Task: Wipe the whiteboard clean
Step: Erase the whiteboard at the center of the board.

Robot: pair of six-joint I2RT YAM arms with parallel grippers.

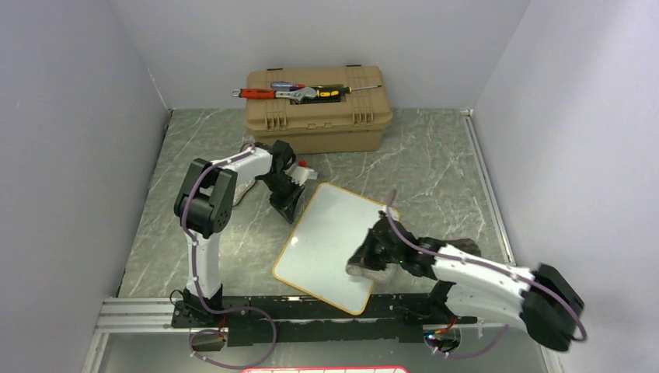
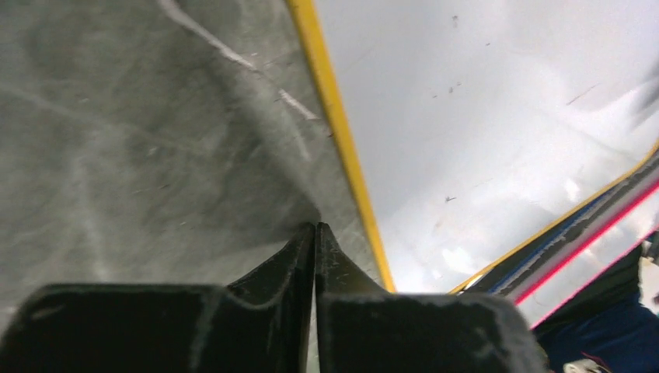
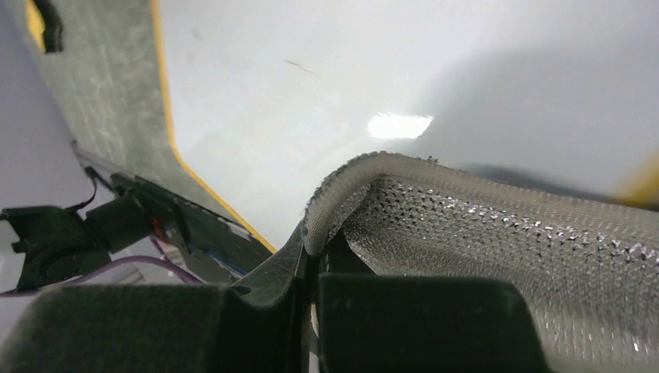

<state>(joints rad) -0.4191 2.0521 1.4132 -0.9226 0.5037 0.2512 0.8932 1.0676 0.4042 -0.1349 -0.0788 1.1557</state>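
The whiteboard lies flat on the marble table, white with a yellow rim, turned diagonally. Its surface looks nearly blank, with only faint specks in the left wrist view and the right wrist view. My right gripper is shut on a grey mesh cloth and holds it on the board's near right part. My left gripper is shut and empty, its tips down on the table just outside the board's left rim.
A tan toolbox stands at the back with a wrench and screwdrivers on its lid. A small red and white object lies by the left arm's wrist. Grey walls close in both sides. A black rail runs along the near edge.
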